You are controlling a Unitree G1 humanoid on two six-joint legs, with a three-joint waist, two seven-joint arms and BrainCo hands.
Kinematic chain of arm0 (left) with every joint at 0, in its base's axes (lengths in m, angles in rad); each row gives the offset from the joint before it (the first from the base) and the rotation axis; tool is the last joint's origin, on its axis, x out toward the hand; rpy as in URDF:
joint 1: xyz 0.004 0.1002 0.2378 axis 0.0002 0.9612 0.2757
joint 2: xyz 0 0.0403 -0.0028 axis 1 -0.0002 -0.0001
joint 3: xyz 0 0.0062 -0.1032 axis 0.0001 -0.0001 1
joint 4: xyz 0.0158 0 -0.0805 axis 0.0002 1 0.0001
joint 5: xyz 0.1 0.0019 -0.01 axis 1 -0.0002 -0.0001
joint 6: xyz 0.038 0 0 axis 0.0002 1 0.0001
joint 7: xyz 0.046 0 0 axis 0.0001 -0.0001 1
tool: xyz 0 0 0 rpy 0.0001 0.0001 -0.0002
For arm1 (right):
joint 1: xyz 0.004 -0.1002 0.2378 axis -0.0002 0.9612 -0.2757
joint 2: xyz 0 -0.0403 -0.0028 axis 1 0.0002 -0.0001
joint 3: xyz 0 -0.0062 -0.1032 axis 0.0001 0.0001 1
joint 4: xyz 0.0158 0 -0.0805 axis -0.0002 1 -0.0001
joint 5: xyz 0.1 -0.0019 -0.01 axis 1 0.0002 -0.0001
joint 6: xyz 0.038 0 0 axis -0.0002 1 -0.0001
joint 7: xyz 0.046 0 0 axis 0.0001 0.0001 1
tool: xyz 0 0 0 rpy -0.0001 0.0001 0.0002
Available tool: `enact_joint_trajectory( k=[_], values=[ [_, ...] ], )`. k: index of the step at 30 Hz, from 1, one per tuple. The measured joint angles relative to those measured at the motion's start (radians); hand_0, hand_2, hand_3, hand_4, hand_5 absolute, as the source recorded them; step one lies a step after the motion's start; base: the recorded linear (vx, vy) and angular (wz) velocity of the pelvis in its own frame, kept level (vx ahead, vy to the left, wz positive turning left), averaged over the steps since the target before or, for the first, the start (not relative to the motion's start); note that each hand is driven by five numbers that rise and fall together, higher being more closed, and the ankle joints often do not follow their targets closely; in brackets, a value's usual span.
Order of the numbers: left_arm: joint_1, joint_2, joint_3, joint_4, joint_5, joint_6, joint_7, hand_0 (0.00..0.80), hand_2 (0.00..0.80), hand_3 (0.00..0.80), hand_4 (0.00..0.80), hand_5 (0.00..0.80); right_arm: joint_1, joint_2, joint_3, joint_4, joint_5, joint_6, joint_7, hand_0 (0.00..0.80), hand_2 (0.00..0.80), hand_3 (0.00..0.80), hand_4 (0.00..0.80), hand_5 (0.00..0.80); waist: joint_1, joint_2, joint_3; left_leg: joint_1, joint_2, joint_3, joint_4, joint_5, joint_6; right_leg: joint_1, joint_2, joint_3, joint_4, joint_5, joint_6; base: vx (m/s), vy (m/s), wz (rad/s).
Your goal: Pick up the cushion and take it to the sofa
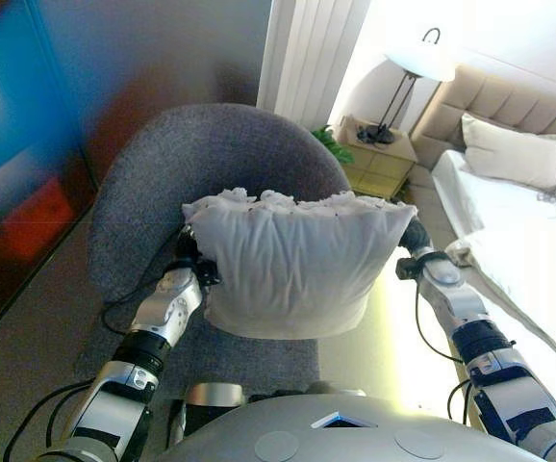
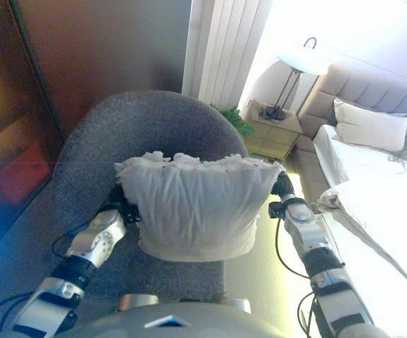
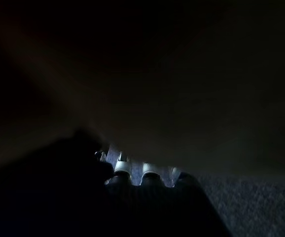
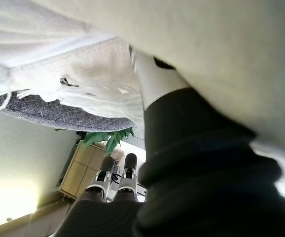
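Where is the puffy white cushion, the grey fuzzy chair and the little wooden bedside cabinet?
White frilled cushion (image 1: 292, 265): left eye view, middle of its front.
Grey fabric armchair (image 1: 177, 159): left eye view, on its curved backrest.
Pale wooden bedside cabinet (image 2: 274, 137): right eye view, on its drawer front.

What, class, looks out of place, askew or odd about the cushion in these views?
The white frilled cushion is not lying on the grey armchair: it hangs above the seat, squeezed between the left hand and the right hand, its frilled edge uppermost. Nothing looks torn or spilled.
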Motion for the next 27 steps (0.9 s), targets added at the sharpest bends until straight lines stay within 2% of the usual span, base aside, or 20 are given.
enact_joint_trajectory(
  k=[3,4,5,6,7,9,10,11,12,15,20,22,27],
  values=[
    [0.000,-0.005,-0.002,-0.018,-0.017,-0.001,0.032,0.000,0.000,0.000,0.000,0.000,0.000,0.003,0.000,-0.007,0.003,0.000,0.017,0.000,0.000,0.000,0.000,0.000,-0.001,0.005,0.019,0.001,0.000,0.003,0.001,-0.003,-0.004,-0.001,0.001,0.002,0.000,0.000,0.000,-0.063,-0.043,-0.03],
    [0.000,-0.012,-0.002,-0.021,-0.038,-0.003,0.061,0.085,0.085,0.085,0.085,0.085,0.000,0.010,0.000,-0.007,0.009,0.000,0.017,0.000,0.000,0.000,0.000,0.000,-0.001,0.003,0.019,0.001,0.000,0.003,0.001,-0.004,-0.005,-0.001,0.002,0.003,0.000,0.000,0.000,-0.045,-0.042,-0.05],
    [0.000,-0.023,-0.002,-0.021,-0.060,-0.013,0.100,0.207,0.207,0.207,0.207,0.207,-0.001,0.022,0.001,-0.007,0.011,0.000,0.017,0.000,0.000,0.000,0.000,0.000,-0.001,0.005,0.021,0.001,0.000,0.004,0.000,-0.005,-0.007,-0.002,0.002,0.004,-0.001,0.001,0.001,-0.032,-0.048,-0.05],
    [0.000,-0.039,-0.002,-0.021,-0.084,-0.035,0.154,0.430,0.430,0.430,0.430,0.430,-0.005,0.039,0.007,-0.007,0.013,0.002,0.016,0.000,0.000,0.000,0.000,0.000,-0.001,0.008,0.023,0.001,0.001,0.005,0.000,-0.006,-0.007,-0.003,0.003,0.005,-0.001,0.001,0.001,-0.012,-0.061,-0.05],
    [-0.001,-0.059,-0.002,-0.021,-0.090,-0.058,0.203,0.518,0.518,0.518,0.518,0.518,-0.012,0.058,0.020,-0.006,0.013,0.005,0.016,0.000,0.000,0.000,0.000,0.000,-0.002,0.011,0.025,0.002,0.002,0.007,-0.001,-0.006,-0.008,-0.004,0.005,0.006,-0.002,0.001,0.001,0.012,-0.073,-0.04],
    [-0.006,-0.082,-0.002,-0.011,-0.096,-0.083,0.263,0.800,0.800,0.800,0.800,0.800,-0.031,0.073,0.060,0.003,0.012,0.015,0.015,0.000,0.000,0.000,0.000,0.000,-0.002,0.014,0.027,0.003,0.003,0.008,0.000,-0.007,-0.009,-0.003,0.010,0.007,-0.002,0.003,0.004,0.037,-0.080,-0.02],
    [-0.013,-0.089,-0.002,0.007,-0.117,-0.093,0.291,0.800,0.800,0.800,0.800,0.800,-0.050,0.075,0.090,0.015,0.010,0.028,0.015,0.072,0.072,0.072,0.072,0.072,-0.001,0.014,0.027,0.004,0.005,0.008,0.001,-0.008,-0.010,-0.002,0.011,0.007,-0.002,0.003,0.004,0.061,-0.079,0.00],
    [-0.026,-0.096,-0.002,0.041,-0.129,-0.105,0.316,0.800,0.800,0.800,0.800,0.800,-0.082,0.083,0.119,0.051,0.009,0.044,0.015,0.408,0.408,0.408,0.408,0.408,0.000,0.014,0.027,0.008,0.006,0.008,0.002,-0.009,-0.011,0.003,0.013,0.007,-0.002,0.003,0.004,0.066,-0.076,0.01],
    [-0.037,-0.098,-0.002,0.074,-0.131,-0.111,0.329,0.800,0.800,0.800,0.800,0.800,-0.107,0.095,0.141,0.088,0.010,0.051,0.015,0.800,0.800,0.800,0.800,0.800,0.002,0.014,0.027,0.014,0.008,0.008,0.004,-0.010,-0.012,0.009,0.015,0.006,-0.002,0.003,0.004,0.066,-0.073,0.00],
    [-0.072,-0.098,-0.002,0.185,-0.142,-0.109,0.353,0.800,0.800,0.800,0.800,0.800,-0.207,0.158,0.189,0.244,0.067,0.080,0.015,0.800,0.800,0.800,0.800,0.800,0.006,0.012,0.026,0.018,0.013,0.009,0.018,-0.016,-0.018,0.016,0.016,0.007,0.001,0.001,0.000,0.046,-0.027,-0.01],
    [-0.124,-0.111,-0.015,0.331,-0.159,-0.106,0.353,0.800,0.800,0.800,0.800,0.800,-0.301,0.229,0.198,0.439,0.141,0.092,0.001,0.800,0.800,0.800,0.800,0.800,0.015,0.015,0.027,-0.012,0.016,0.000,0.039,-0.016,-0.018,0.001,0.011,0.000,0.014,-0.002,-0.004,0.018,0.031,0.06],
    [-0.146,-0.120,-0.041,0.358,-0.167,-0.108,0.351,0.800,0.800,0.800,0.800,0.800,-0.303,0.231,0.199,0.467,0.146,0.091,0.001,0.800,0.800,0.800,0.800,0.800,0.028,0.020,0.029,-0.038,0.015,-0.003,0.053,-0.016,-0.017,-0.020,0.008,-0.003,0.022,-0.002,-0.004,-0.010,0.038,0.04],
    [-0.152,-0.127,-0.074,0.369,-0.210,-0.131,0.352,0.800,0.800,0.800,0.800,0.800,-0.303,0.222,0.200,0.511,0.158,0.092,0.016,0.800,0.800,0.800,0.800,0.800,0.025,0.034,0.037,-0.070,0.003,-0.011,0.061,-0.009,-0.008,-0.050,-0.007,-0.011,0.043,-0.002,-0.003,0.012,0.076,0.05]
  ],
)
